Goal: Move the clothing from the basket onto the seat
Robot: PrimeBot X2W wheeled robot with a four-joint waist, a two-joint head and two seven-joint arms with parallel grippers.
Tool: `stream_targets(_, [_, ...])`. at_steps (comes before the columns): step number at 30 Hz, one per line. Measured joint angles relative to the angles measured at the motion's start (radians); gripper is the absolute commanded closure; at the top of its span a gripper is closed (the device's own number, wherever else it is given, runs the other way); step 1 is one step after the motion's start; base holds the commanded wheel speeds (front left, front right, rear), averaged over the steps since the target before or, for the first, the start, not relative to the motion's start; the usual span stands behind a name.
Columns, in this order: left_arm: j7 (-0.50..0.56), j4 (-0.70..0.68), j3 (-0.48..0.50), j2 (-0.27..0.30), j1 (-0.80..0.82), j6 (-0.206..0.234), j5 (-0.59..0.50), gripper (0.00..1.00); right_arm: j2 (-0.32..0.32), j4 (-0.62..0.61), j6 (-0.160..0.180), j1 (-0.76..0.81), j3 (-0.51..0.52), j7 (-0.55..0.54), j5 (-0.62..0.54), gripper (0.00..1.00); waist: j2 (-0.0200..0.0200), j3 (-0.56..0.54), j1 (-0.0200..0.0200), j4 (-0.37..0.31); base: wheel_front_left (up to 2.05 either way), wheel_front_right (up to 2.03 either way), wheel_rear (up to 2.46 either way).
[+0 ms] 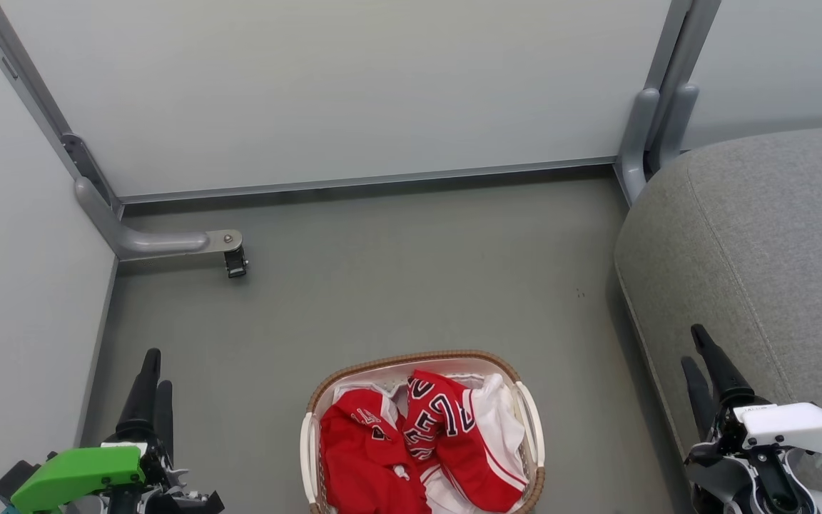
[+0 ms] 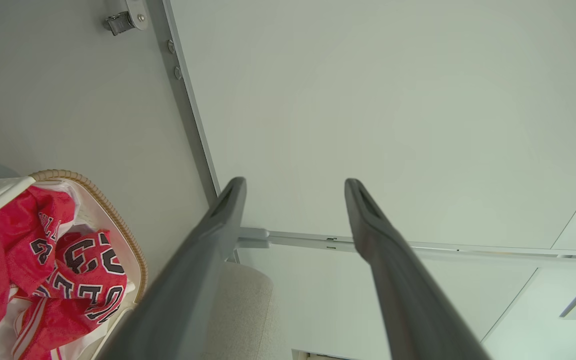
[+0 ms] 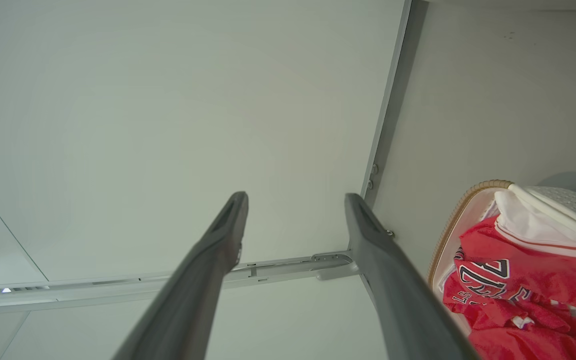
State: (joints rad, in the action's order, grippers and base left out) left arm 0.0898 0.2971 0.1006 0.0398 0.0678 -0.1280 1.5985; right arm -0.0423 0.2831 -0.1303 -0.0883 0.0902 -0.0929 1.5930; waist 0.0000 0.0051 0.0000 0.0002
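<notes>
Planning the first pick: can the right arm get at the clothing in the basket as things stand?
Probably yes. The right pincer is open and empty by the seat; the clothing lies uncovered in the open-topped basket to its left, nothing standing between them.

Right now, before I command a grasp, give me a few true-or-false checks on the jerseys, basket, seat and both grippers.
1. The red jerseys lie in the basket. True.
2. The left gripper grips a jersey. False: its fingers stand apart, holding nothing.
3. The seat stands to the robot's right of the basket. True.
4. The right gripper is shut. False: it is open.
5. The basket sits on the seat. False: it sits on the floor.
</notes>
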Motion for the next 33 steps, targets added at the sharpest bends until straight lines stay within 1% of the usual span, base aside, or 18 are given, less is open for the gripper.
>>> stream_targets(6, [-0.03,0.01,-0.011,0.014,0.004,0.0,-0.08,0.0,-0.021,-0.002,0.0,-0.006,-0.031,0.031,-0.058,0.0,0.0,0.002,0.0,0.0,0.0,0.0,0.0])
stream_targets(15, [-0.07,0.019,-0.019,0.027,0.01,0.0,-0.262,0.0,-0.04,0.003,0.0,-0.028,-0.082,0.069,-0.193,0.0,0.0,0.005,0.0,0.001,0.0,0.0,0.0])
stream_targets(27, [-0.118,0.024,-0.04,0.046,0.02,0.0,-0.542,0.0,-0.065,0.025,0.0,-0.054,-0.135,0.119,-0.416,0.0,0.0,0.011,0.0,0.0,0.0,0.0,0.0])
stream_targets(33, [-0.137,0.029,-0.052,0.049,0.024,0.0,-0.652,0.0,-0.065,0.055,0.0,-0.067,-0.15,0.139,-0.526,0.0,0.0,0.009,0.0,-0.001,0.0,0.0,0.0])
